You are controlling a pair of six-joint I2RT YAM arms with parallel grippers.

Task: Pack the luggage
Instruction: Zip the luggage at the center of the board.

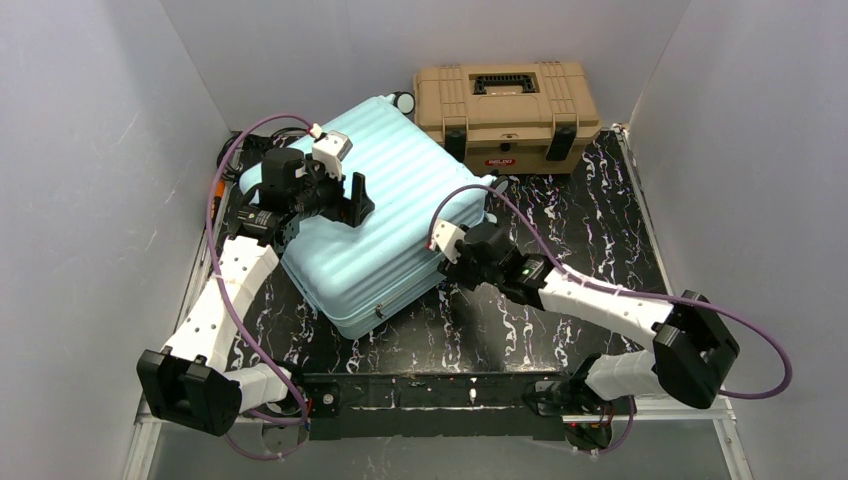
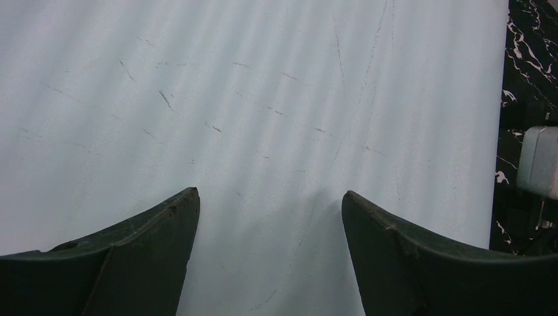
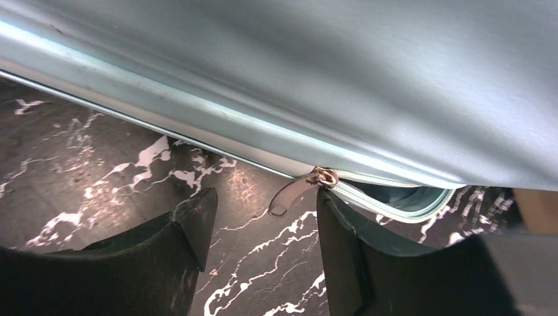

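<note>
at the near edge of the black white-veined marble-look table (image 1: 560, 230) sit the two arm bases, and both white arms reach away from them toward the large pale mint-blue ribbed hard-shell suitcase (image 1: 390, 230). the suitcase lies flat on the table, left of centre and turned at an angle, its lid down

the right gripper (image 3: 266, 197) is low beside the suitcase's near right edge, just above the table. its dark fingers stand apart and grip nothing. a small copper-coloured metal zipper pull (image 3: 293, 192) hangs from the seam into the gap between them, close against the right finger; whether it touches that finger i cannot tell. to the right of the pull the pale zip tape (image 3: 395, 201) is parted, with a dark slit showing behind it

further in, the left gripper (image 2: 270, 192) is over the lightly scratched lid, fingers spread wide and holding nothing

at the far side a tan plastic toolbox with black latches (image 1: 505, 105) stands closed, just beside the suitcase's far corner
</note>
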